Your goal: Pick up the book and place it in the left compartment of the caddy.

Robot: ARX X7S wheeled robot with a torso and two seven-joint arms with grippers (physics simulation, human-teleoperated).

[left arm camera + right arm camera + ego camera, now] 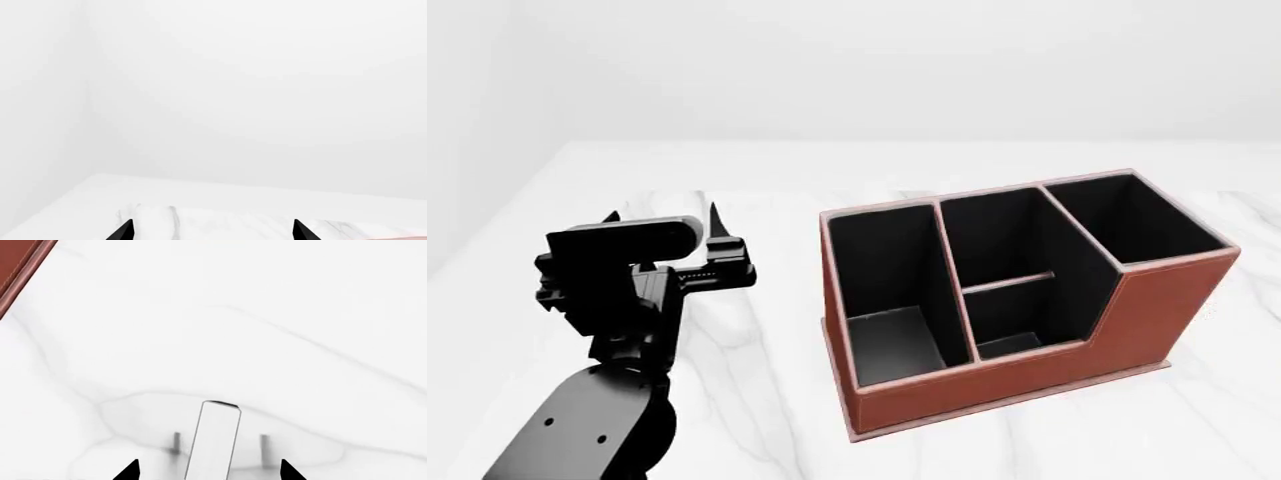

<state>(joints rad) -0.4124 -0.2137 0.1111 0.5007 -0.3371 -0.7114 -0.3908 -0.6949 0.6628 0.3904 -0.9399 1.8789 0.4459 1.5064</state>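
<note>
Book [213, 440] lies on the marble table [300, 315] between the spread tips of the right gripper [209, 471], some way from the caddy [1014, 300], perhaps on its spine. Lower straight, then close evenly on both covers. Left gripper [212, 231] is wide and empty.

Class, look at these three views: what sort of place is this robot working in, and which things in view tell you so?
Probably a simulated tabletop test scene, not a real room. A white marble table stands against bare white walls, holding only a caddy and a book, with flat, rendered-looking surfaces.
</note>
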